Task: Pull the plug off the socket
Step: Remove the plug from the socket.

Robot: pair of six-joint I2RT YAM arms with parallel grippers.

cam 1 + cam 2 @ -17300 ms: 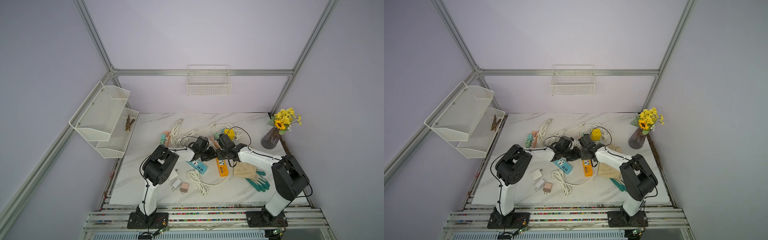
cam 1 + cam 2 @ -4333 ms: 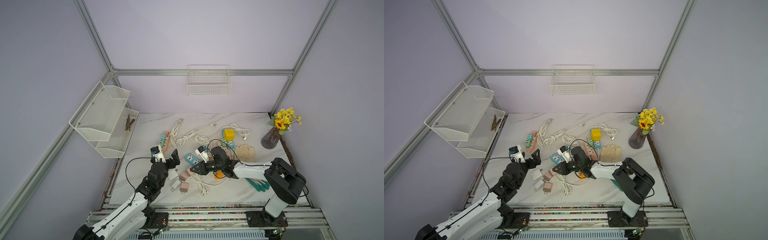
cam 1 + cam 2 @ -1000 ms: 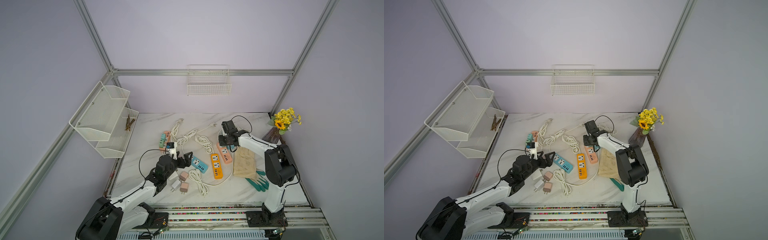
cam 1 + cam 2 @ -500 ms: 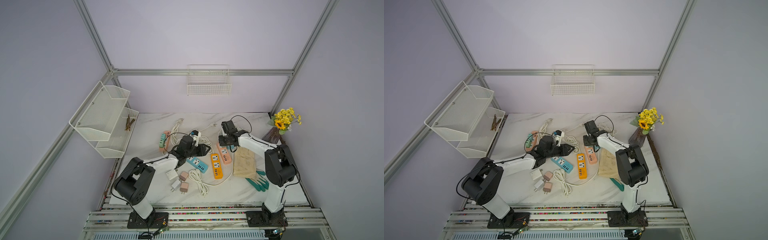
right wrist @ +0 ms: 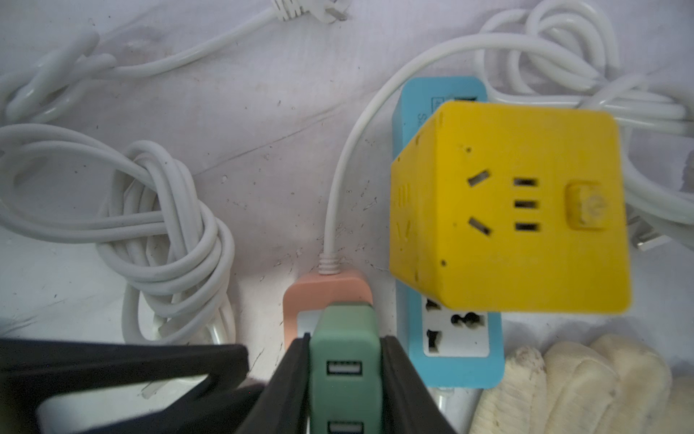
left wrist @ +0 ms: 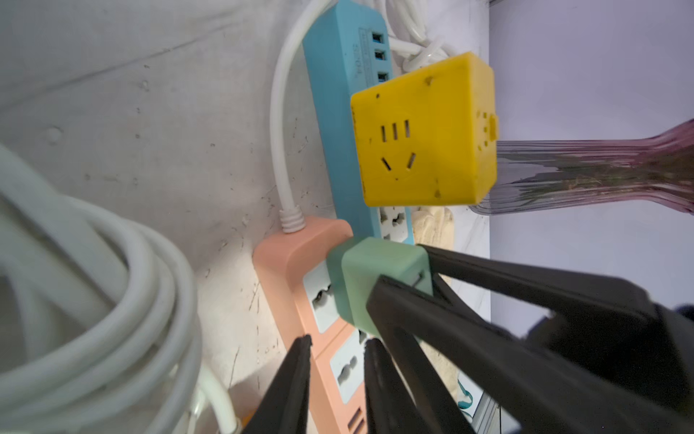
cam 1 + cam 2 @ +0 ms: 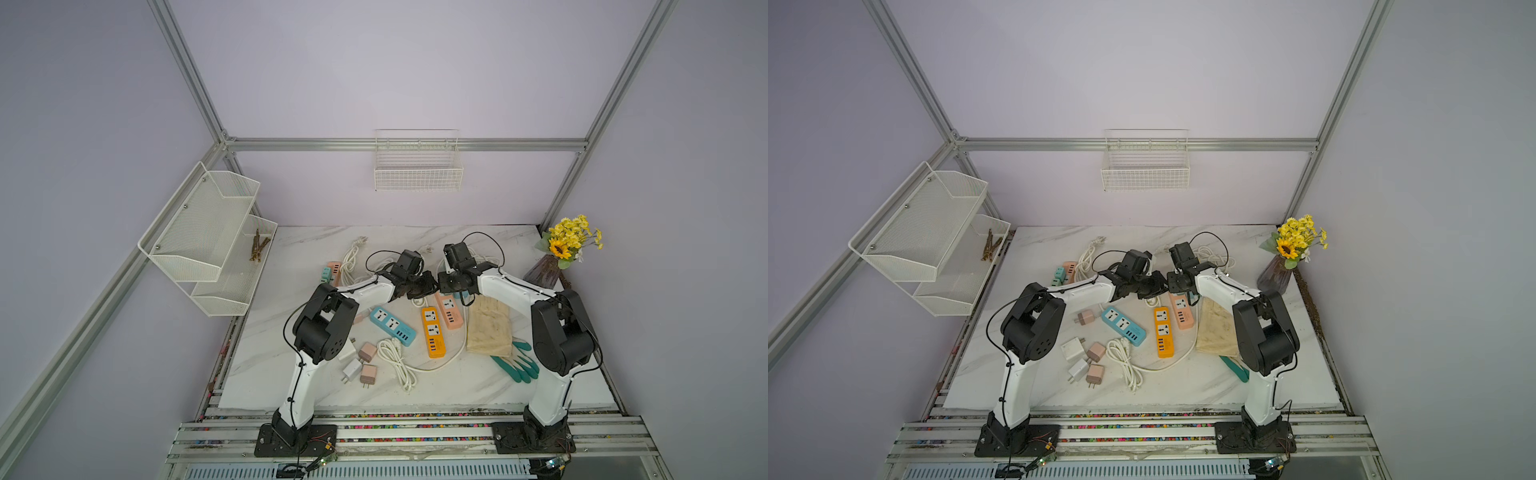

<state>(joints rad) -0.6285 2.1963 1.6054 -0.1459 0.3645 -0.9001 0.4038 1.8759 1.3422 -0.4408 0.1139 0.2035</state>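
A mint-green plug with USB ports sits in the end outlet of a pink socket strip lying flat on the marble table. My right gripper is shut on the green plug, one finger on each side. My left gripper is part open above the pink socket strip, just beside the plug. In both top views the two grippers meet tip to tip over the strip's far end, and the plug is hidden between them.
A yellow cube socket stands on a blue strip right beside the pink one. Coiled white cords lie close by. Orange and blue strips, loose chargers, a cream glove and a vase surround them.
My left arm has swung from the table's front left to the pink strip, and its gripper has partly closed from wide open. The right gripper has stayed on the plug.
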